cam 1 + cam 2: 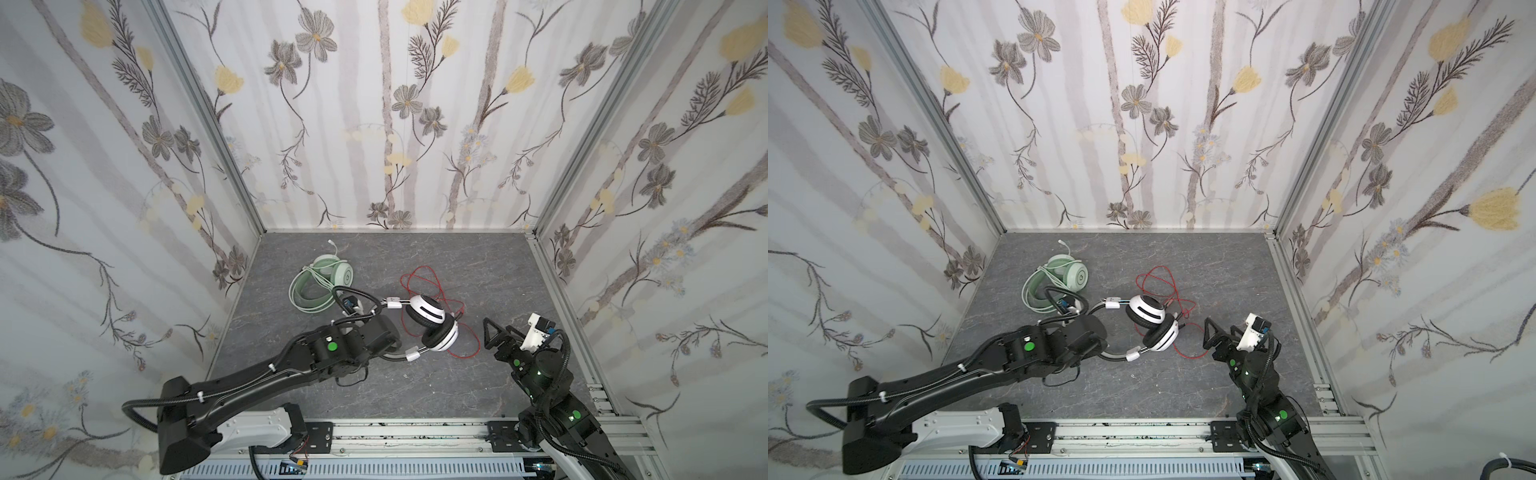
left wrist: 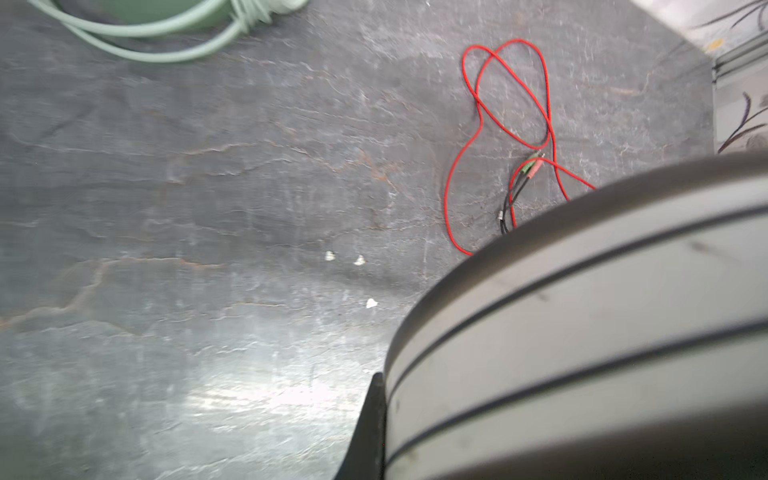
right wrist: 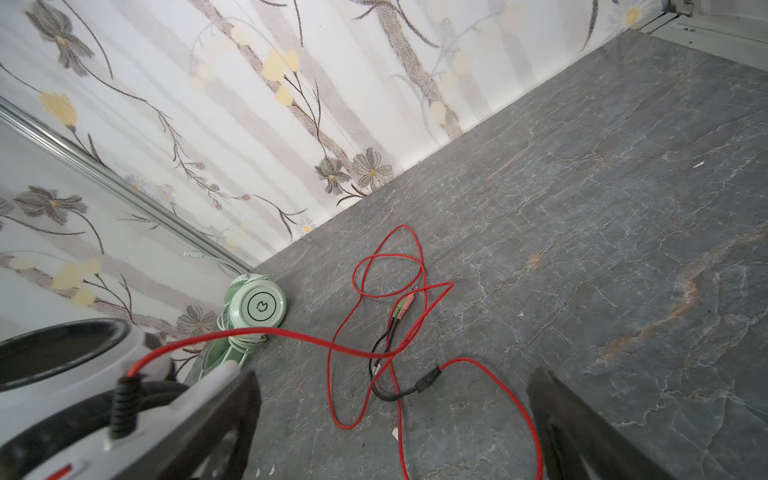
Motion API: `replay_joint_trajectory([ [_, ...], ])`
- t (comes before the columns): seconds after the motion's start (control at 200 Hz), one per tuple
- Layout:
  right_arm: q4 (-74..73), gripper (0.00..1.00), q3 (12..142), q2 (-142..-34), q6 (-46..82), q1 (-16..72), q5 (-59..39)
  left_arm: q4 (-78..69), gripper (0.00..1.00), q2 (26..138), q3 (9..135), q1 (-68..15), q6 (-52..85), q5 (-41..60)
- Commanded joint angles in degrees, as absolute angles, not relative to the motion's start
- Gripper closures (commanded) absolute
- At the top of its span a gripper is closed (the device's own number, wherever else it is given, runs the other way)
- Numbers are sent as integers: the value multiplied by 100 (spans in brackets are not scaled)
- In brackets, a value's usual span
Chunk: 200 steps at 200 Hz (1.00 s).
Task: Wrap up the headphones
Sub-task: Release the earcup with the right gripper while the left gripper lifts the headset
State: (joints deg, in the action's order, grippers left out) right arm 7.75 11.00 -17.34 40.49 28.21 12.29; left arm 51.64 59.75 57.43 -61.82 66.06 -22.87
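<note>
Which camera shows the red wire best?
The right wrist view: the red cable runs close and sharp from the white headset to its plugs. In both top views it is small, partly behind that headset. The left wrist view shows only some loops.

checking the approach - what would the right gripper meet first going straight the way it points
Most likely the red cable, whose loops lie on the table ahead of the open right gripper. The white headset sits close at its side and could be brushed; depth is unclear.
</note>
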Motion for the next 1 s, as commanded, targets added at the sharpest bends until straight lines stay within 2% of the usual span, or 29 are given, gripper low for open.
replay_joint_trajectory([
  [0.0, 318, 0, 1002, -1880, 4033, 2817, 819, 5858, 100, 5032, 5754, -5996, 6288, -2388],
  [0.205, -767, 2, 836, -2446, 3946, 2821, -249, 6583, 100, 4179, 6341, -5889, 6069, -2011],
  [0.465, -738, 15, 1214, -3213, 3599, 2907, -538, 5722, 100, 3650, 6715, -5883, 5923, -1576],
  [0.759, -1225, 21, 1318, -3647, 3391, 3118, -881, 5417, 100, 4153, 7376, -5888, 5749, -1239],
  [0.994, -1447, 20, 1520, -4043, 3063, 3449, -1230, 5205, 100, 4589, 7872, -5881, 5647, -917],
])
